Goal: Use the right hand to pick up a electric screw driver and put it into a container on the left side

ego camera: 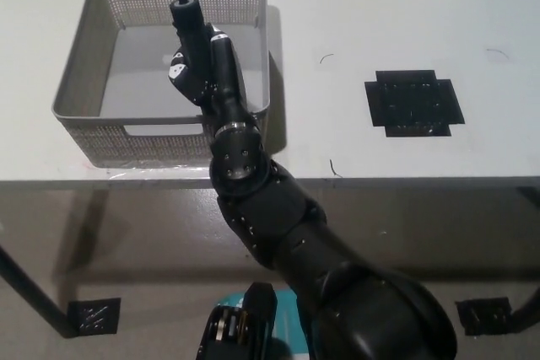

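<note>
1. I see the right hand (196,69) over the inside of the grey container (78,90), and it is grasping the electric screw driver (186,16). The tool stands almost upright in the grip, with its thin tip pointing toward the far wall of the container. It is held above the container floor, not lying on it.

2. The left hand is not in view, so I cannot say anything about it.

3. First risk, in my judgement: if I open the hand from this height, the tool could drop on the hard floor of the container, bounce, and hit the mesh wall. I cannot tell from this steep view how high it really is over the floor.

4. Second risk: the black forearm (240,153) crosses the near wall of the container, close to its right corner. If I lower the hand more, the forearm may press on this rim and push or tip the container toward the table (380,14) edge, which is just beside the near wall.

5. Third risk: the fingers are wrapped tight around the body, so the tool may catch on them during release and fall sideways.

6. The black mat (413,101), well to the right of the container, is no obstacle.
</note>
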### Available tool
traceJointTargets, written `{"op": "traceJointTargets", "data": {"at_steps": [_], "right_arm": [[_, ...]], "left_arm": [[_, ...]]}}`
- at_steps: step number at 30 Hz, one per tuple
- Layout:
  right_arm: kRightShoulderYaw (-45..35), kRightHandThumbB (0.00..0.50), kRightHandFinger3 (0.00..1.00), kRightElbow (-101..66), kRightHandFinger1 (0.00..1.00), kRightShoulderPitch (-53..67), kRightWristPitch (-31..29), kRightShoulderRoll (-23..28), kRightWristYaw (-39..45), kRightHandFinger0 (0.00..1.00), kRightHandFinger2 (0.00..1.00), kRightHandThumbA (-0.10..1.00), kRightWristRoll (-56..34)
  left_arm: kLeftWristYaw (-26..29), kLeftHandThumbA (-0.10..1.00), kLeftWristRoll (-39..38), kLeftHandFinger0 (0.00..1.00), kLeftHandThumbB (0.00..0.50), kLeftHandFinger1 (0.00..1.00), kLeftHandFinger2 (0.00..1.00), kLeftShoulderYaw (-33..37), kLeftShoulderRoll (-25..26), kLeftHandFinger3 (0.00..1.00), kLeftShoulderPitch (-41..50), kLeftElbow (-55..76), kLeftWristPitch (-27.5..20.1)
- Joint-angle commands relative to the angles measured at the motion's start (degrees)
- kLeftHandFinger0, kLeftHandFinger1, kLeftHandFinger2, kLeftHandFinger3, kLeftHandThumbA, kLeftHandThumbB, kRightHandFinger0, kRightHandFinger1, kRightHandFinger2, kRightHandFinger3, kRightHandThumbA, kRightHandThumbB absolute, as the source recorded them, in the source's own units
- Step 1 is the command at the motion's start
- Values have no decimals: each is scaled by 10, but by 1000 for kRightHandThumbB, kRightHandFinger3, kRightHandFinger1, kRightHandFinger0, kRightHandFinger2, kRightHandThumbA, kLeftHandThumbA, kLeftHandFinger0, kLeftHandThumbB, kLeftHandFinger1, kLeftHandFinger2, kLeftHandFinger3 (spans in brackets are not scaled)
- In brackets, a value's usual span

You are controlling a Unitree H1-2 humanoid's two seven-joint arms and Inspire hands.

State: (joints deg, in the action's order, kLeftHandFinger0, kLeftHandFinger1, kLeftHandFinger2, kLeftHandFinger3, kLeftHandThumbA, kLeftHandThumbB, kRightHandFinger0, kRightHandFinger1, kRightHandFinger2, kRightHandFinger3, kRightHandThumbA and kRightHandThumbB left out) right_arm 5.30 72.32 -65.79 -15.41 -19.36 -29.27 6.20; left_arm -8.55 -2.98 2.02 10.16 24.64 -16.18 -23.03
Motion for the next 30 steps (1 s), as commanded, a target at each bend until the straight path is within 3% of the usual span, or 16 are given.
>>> {"op": "traceJointTargets", "data": {"at_steps": [1, 2, 3, 4, 5, 6, 7, 8, 13, 18, 26, 30], "right_arm": [[-12, 182, 755, 31, 328, -11, -38, 10, 4, 53, 770, -64, -8], [-15, 190, 733, 32, 331, -9, -41, 12, 10, 70, 747, -12, -12], [-14, 237, 932, 32, 592, -6, -48, 16, 30, 341, 927, 121, -13], [-15, 243, 833, 31, 501, -3, -55, 18, 45, 347, 741, 163, -16], [-15, 274, 956, 31, 733, -1, -60, 19, 55, 546, 930, 220, -16], [-12, 306, 1000, 31, 1000, 3, -63, 22, 78, 934, 1000, 404, -16], [-11, 329, 1000, 31, 1000, 4, -64, 23, 88, 1000, 1000, 488, -17], [-11, 357, 1000, 30, 1000, 7, -64, 25, 112, 1000, 1000, 591, -21], [3, 378, 1000, 27, 1000, 9, -67, 33, 133, 1000, 1000, 789, -6], [8, 409, 1000, 21, 1000, 14, -75, 35, 137, 1000, 1000, 868, -1], [15, 384, 1000, 4, 1000, 19, -74, 40, 143, 1000, 1000, 905, 3], [23, 423, 1000, -66, 1000, 35, -64, 60, 152, 1000, 1000, 1000, 12]], "left_arm": [[-15, 888, 0, 1000, 297, 1000, 1000, 3, 11, 1000, 8, 6, -33], [-17, 887, -2, 1000, 295, 1000, 1000, 4, 11, 1000, 7, 3, -38], [-16, 886, -2, 1000, 288, 1000, 1000, 4, 11, 1000, 8, 7, -32], [-16, 886, -2, 1000, 289, 1000, 1000, 3, 11, 1000, 9, 9, -32], [-18, 887, -2, 1000, 283, 1000, 1000, 4, 11, 1000, 9, 8, -33], [-20, 890, -4, 1000, 278, 1000, 1000, 5, 11, 1000, 9, 6, -32], [-19, 890, -3, 1000, 278, 1000, 1000, 4, 10, 1000, 9, 6, -31], [-18, 898, 0, 1000, 274, 1000, 1000, 4, 11, 1000, 12, 8, -31], [-19, 906, 1, 1000, 277, 1000, 1000, 3, 11, 1000, 11, 9, -29], [-23, 919, 6, 1000, 256, 1000, 1000, 5, 15, 1000, 14, 10, -32], [-31, 896, -4, 1000, 280, 1000, 1000, 5, 14, 1000, 16, 2, -36], [-37, 901, -9, 1000, 274, 1000, 1000, 2, 18, 1000, 16, -6, -39]]}}
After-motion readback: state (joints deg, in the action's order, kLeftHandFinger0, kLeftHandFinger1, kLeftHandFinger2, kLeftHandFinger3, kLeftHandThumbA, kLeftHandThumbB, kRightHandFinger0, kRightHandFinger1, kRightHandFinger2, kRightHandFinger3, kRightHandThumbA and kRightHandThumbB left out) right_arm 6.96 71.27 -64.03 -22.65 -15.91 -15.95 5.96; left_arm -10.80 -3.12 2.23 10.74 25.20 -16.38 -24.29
